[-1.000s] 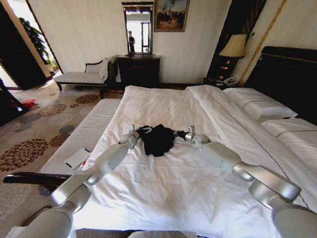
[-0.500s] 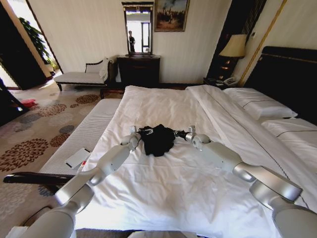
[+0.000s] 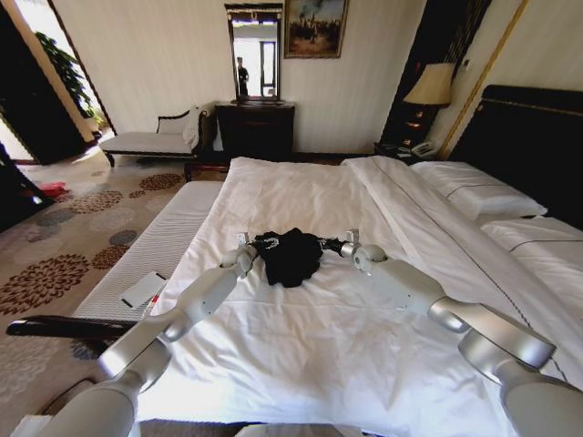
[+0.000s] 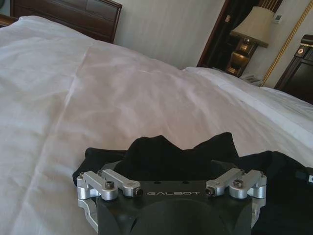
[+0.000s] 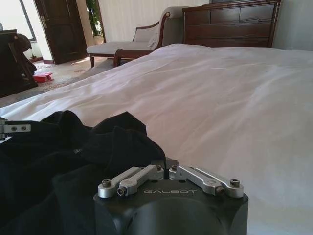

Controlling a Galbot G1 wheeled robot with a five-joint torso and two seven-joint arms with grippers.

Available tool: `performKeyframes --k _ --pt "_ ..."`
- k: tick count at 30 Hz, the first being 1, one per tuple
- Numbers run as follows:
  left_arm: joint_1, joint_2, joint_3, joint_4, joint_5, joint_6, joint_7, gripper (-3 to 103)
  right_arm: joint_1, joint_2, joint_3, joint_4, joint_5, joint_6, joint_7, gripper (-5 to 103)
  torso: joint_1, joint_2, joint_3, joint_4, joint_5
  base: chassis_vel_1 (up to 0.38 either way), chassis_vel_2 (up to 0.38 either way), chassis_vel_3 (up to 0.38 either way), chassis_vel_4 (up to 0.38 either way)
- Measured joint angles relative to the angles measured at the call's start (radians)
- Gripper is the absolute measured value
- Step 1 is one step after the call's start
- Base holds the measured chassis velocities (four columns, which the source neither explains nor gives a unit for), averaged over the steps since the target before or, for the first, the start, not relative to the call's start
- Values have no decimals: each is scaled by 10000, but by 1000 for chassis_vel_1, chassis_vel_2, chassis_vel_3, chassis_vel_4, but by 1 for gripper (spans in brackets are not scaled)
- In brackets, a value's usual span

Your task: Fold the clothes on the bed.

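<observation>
so the left gripper [image 3: 248,249] sits at the shirt's 9 o'clock edge, jaws spread wide with black cloth bunched between them. the black t-shirt [image 3: 290,255] is crumpled in a heap mid-bed [image 3: 301,355] on the white sheet. at its 3 o'clock the right gripper [image 3: 335,245] looks pinched closed on a fold of the fabric.

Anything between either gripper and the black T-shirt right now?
Nothing visible. The left gripper sits at one edge of the bunched black T-shirt and the right gripper at the opposite edge, both right against the fabric. Around it lies only the bed and its white sheet.
</observation>
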Motion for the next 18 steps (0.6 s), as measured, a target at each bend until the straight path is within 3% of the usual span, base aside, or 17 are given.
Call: performKeyframes --k 9,17,18 --pt "327 220 -15 -245 -11 38 -104 97 -80 -75 8 67 1 -1 12 0 0 0 0 3 0 0 0 0 0" --pt "281 44 -174 -72 132 35 -17 66 -93 -65 7 109 -2 -4 37 0 0 0 0 1 0 0 0 0 0" --pt "268 12 -179 -53 131 35 -9 66 -93 -64 0 111 -2 -6 41 0 0 0 0 1 0 0 0 0 0"
